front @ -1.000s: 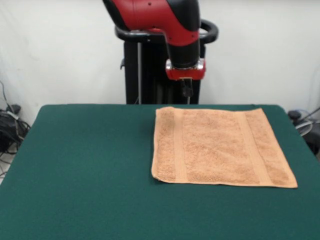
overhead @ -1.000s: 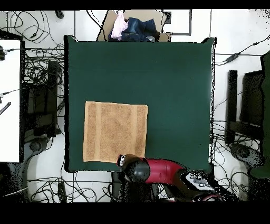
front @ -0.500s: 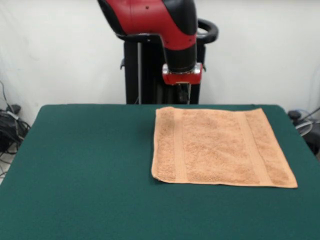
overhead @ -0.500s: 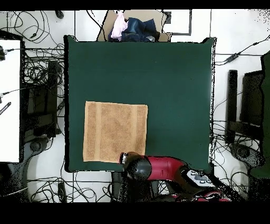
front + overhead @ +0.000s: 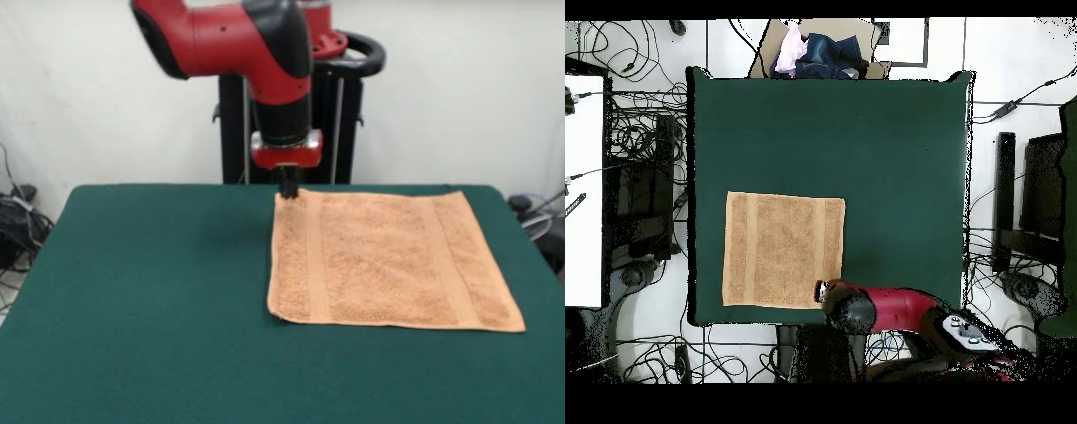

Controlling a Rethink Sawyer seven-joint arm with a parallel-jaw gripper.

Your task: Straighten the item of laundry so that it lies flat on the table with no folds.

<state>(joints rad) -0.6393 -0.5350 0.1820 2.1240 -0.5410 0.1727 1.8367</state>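
Front view: the peach-orange terry towel [image 5: 384, 259] is seen spread on the dark green table [image 5: 141, 300], right of the middle and reaching almost to the far edge, with its woven band stripes running near the left and right edges. No fold, turned corner or ridge is visible on it, though the near left corner looks slightly lifted or thick; a sewn label cannot be made out. Compared with half a second and a second ago, the towel is unmoved, while the red and black arm has been swung to the picture's left and lowered, so that the gripper [image 5: 289, 185] is now brought just above the towel's far left corner instead of hanging behind the far edge nearer the middle. Whether the tips touch the cloth cannot be told, and the state of the claw cannot be told either, since only a small dark stub is shown below the red wrist. From above, the towel [image 5: 784, 250] is confirmed as a clean square near the table's [image 5: 895, 150] edge closest to the robot's base, with the arm's wrist over the corner. The task is judged essentially finished; the gripper is passing over the corner toward the bare table left of the towel, and a careless pull could wrinkle an already flat cloth.
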